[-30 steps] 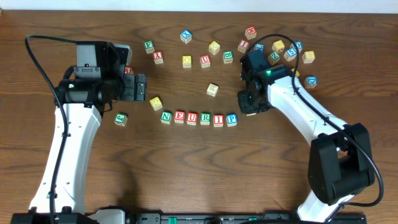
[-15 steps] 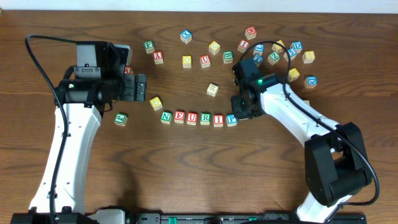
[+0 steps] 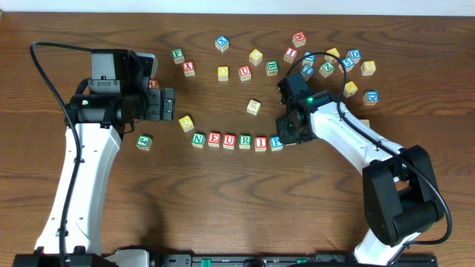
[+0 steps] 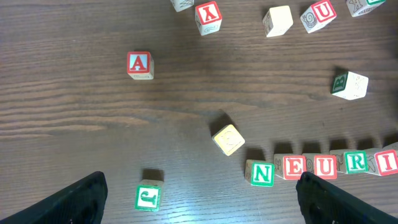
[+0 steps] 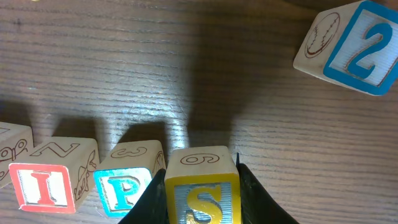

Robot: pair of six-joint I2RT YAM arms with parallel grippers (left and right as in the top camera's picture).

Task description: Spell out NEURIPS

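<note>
Wooden letter blocks lie in a row (image 3: 245,141) on the bench (image 3: 223,208), reading N, E, U, R, I, P from above. Over the last second the right hand (image 3: 288,136) has come down a little and slightly left. It now sits just beside the P block (image 3: 276,142) at the row's right end, and what it carries is hidden under it here. The left hand (image 3: 169,104) has not moved and hangs near the row's left end, fingers spread wide with nothing between them.

From the left wrist, the N block (image 4: 262,173) heads the line, and that hand's fingers stand apart over bare wood.

From the right wrist, the right hand is clamped on the yellow S block (image 5: 202,190). It stands just right of the P, touching or nearly so, though whether it rests on the bench I cannot tell. The last letter looks ready to be set down and released.
</note>
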